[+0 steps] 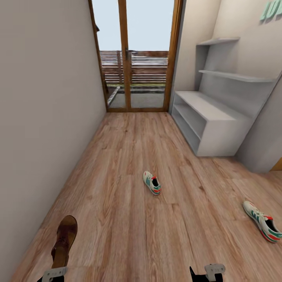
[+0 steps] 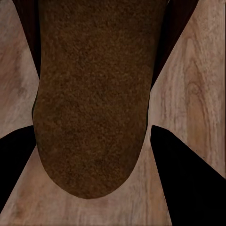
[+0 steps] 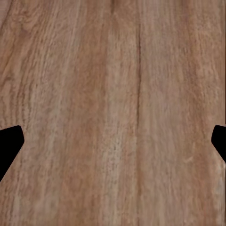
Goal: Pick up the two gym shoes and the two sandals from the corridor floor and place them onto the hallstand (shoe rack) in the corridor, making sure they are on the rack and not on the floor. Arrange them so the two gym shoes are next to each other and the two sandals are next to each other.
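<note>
Item: slim brown leather sandal (image 1: 64,239), clamped in the left pincer (image 2: 94,141), carried above the wood-grain plank floor (image 1: 129,219) for transfer. Right pincer (image 3: 113,136): spread wide, empty. Two white green-striped sneakers (image 1: 152,183) (image 1: 261,220) lie mid-floor and by its right edge. Low light-grey shoe rack (image 1: 207,121) against the right wall; open floor between.

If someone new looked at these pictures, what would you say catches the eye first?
Probably the two gym shoes, lying apart on the corridor floor: one near the middle, one at the right edge. Next, a brown sandal at the lower left, held between the left gripper's fingers. Beyond, the bare grey hallstand stands by the glass door.
</note>
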{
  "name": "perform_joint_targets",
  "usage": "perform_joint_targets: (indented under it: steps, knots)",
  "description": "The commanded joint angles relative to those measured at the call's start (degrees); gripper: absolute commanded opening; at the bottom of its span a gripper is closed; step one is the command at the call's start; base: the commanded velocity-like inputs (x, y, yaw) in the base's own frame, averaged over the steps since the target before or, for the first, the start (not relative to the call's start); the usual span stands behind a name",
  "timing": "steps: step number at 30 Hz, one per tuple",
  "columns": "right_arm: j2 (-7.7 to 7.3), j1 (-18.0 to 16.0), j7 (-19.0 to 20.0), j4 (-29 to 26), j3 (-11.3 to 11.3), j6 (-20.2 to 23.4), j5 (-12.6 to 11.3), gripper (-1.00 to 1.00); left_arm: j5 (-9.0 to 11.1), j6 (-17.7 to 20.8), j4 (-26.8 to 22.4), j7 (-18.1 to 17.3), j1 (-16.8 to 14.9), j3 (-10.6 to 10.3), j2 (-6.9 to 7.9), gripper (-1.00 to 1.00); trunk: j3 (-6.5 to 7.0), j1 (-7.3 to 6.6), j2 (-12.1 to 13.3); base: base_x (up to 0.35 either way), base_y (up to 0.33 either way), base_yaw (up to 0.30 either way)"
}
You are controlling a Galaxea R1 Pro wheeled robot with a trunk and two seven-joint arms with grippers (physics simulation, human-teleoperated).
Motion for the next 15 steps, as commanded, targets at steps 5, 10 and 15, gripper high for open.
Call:
perform_joint_targets:
  steps: [5, 10, 15]
  knots:
    - [-0.02, -0.01, 0.07, 0.04, 0.01, -0.17, 0.19, 1.00, -0.40, -0.21, 0.00, -0.34, -0.05, 0.52, -0.03, -1.00, -0.06, 0.02, -0.02, 0.294, -0.143, 0.006]
    - [-0.02, -0.06, 0.07, 0.04, -0.02, -0.17, 0.19, 1.00, -0.40, -0.21, 0.01, -0.33, -0.05, 0.52, -0.02, -1.00, -0.06, 0.02, -0.02, 0.294, -0.143, 0.001]
    - [-0.02, -0.05, 0.07, 0.04, 0.00, -0.15, 0.19, 1.00, -0.40, -0.21, 0.00, -0.32, -0.05, 0.52, -0.01, -1.00, -0.06, 0.02, -0.02, 0.294, -0.143, 0.000]
